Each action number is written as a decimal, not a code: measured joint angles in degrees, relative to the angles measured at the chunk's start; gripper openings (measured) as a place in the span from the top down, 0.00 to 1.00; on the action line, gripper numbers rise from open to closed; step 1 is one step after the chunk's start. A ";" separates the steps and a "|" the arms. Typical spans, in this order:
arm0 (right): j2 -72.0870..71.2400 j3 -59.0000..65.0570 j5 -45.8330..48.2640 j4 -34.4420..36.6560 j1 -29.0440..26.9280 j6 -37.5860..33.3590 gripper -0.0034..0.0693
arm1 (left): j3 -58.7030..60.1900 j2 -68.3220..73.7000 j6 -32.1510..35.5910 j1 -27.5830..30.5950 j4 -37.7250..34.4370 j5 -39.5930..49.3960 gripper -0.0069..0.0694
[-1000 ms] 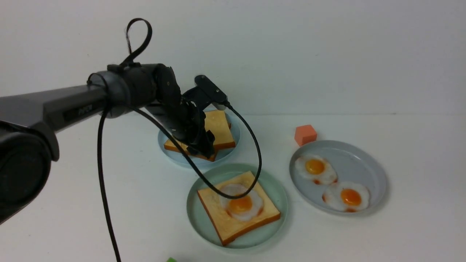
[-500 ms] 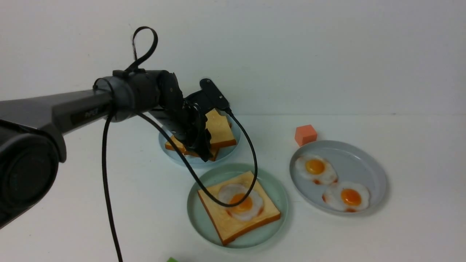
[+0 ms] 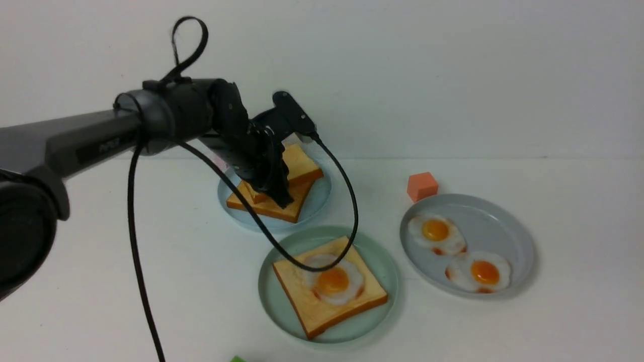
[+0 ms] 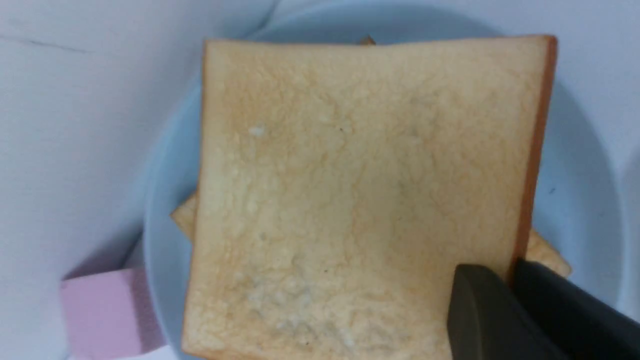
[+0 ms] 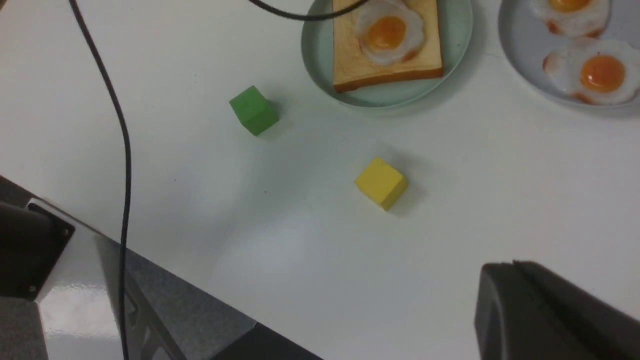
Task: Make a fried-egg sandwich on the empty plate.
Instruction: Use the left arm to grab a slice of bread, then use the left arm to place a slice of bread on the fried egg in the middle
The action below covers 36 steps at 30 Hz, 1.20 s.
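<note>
1. Your left claw [image 4: 492,270] had its tips pinching one crusted edge of the upper square golden toast slice [image 4: 360,190], over the round light-blue plate [image 3: 317,201]
2. You needed a firm hold, a straight lift clear of the brown-crusted slice beneath [image 3: 282,212], then a level carry; an edge grip could let it sag
3. The white toy egg with an orange yolk [image 3: 334,281] lay on the base toast slice [image 3: 322,319] on the round mint-green plate [image 3: 376,264], awaiting its lid
4. Being square, the slices showed no clear long axis; both near crusts slanted away towards the right, so you probably needed only a slight turn
5. Your right claw [image 5: 505,265] had its tips pressed together, pinching nothing
</note>
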 joint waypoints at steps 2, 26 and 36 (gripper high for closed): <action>0.00 0.00 0.00 0.12 0.00 -0.06 0.91 | 0.00 -2.93 -0.53 0.00 -0.13 0.92 0.88; -4.65 0.00 0.00 -8.33 0.00 -1.66 0.87 | 26.08 -18.76 -23.27 -20.69 9.43 1.24 0.89; -5.10 0.00 0.00 -8.49 0.00 -1.72 0.86 | 26.08 -15.22 -25.73 -22.00 9.29 0.18 0.85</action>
